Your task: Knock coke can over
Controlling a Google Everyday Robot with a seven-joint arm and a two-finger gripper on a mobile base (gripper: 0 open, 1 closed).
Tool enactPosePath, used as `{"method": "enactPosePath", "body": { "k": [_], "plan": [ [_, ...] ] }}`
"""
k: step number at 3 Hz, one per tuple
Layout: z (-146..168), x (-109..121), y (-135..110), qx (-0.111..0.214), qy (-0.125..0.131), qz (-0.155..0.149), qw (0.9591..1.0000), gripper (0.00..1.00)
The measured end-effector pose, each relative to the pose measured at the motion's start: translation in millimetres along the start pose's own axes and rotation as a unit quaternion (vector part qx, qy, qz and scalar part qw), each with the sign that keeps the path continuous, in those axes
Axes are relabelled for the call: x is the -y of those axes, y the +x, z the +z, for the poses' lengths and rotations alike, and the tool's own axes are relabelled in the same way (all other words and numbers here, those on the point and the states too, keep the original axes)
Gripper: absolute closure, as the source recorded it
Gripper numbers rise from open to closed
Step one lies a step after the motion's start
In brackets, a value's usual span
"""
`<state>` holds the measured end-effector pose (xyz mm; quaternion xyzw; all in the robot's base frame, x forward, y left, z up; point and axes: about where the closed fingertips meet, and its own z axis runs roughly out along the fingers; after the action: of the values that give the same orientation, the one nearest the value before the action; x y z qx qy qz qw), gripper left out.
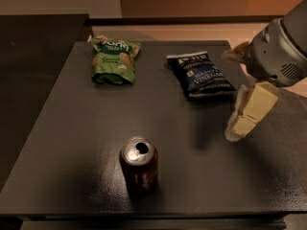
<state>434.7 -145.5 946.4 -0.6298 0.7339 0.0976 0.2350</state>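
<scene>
So the coke can [139, 164] is standing upright on the dark worktop [72, 128], down around 6 o'clock if you treat the worktop as a clock face, fairly close to the near edge. Its silver top faces up and the dark drinking hole sits toward roughly 1 o'clock on the lid. Nothing is touching it, and there's bare worktop all around. The gripper [247, 113] is over on the right side at about 3 o'clock. It's a pale cream blocky piece hanging down and angled toward 7 o'clock, coming off the arm's big grey housing [280, 44], which pokes in from the upper right corner. The gripper is spread wide, and it isn't touching the worktop. It isn't holding anything that I can see. From the can, the gripper is off at about 2 o'clock and well apart from it. A green snack bag [114, 59] lies flat at about 11 o'clock near the far edge. A dark blue chip bag [200, 74] lies flat at about 1 o'clock, and the gripper is just beside its lower right corner. Both bags are well apart from the can.
</scene>
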Motion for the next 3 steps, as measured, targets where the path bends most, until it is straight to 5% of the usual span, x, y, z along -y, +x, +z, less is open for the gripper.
{"method": "enactPosePath", "body": {
  "k": [1,3],
  "plan": [
    [24,-15,-24,0.056,-0.031,-0.025,0.9977,0.0],
    [60,-56,-73,0.127,-0.086,-0.106,0.9825,0.0]
  ]
}}
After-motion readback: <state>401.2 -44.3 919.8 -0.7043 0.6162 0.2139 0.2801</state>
